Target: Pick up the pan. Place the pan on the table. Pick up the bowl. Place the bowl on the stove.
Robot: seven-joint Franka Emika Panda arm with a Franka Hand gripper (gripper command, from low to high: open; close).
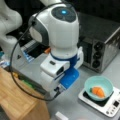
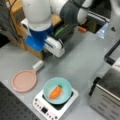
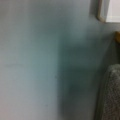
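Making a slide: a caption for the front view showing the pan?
Bowl with carrot sits on the stove; pan lies on the table beside it.

Grey table (image 2: 82, 60) bearing pan (image 2: 24, 80), stove (image 2: 55, 105)

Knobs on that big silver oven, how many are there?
3 show, in a column down the front panel of the silver oven in a front view: top knob, middle knob, bottom knob. The robot arm covers the oven's left part, so others may be hidden.
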